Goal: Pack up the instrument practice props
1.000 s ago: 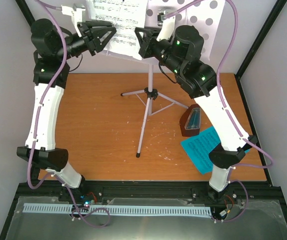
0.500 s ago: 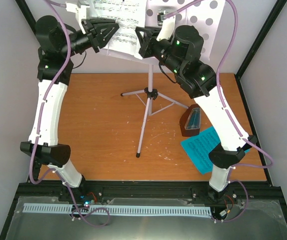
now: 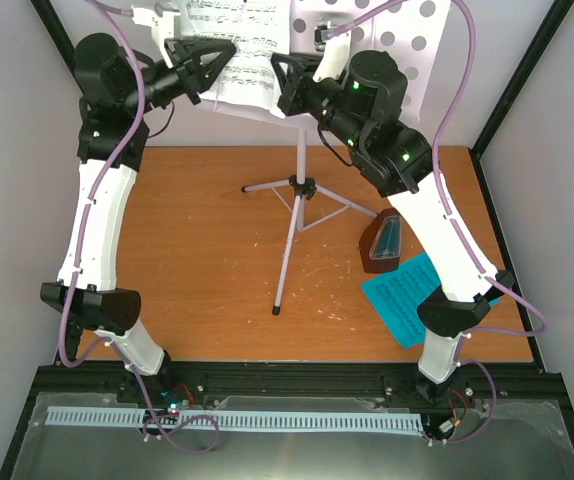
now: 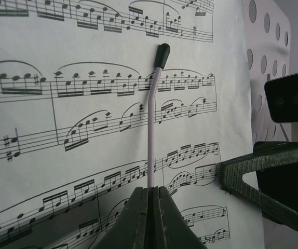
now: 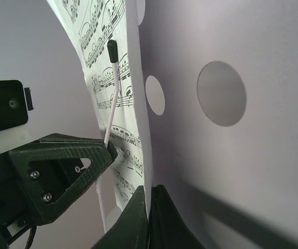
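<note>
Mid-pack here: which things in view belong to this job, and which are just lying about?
For the job: music stand, sheet music on it, metronome, teal booklet.
Just lying about: pale blue slotted strip on the front shelf by the arm bases.

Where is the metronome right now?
In the top view the metronome stands on the right half of the table, just right of the legs of the stand and on the far side of the booklet.
</note>
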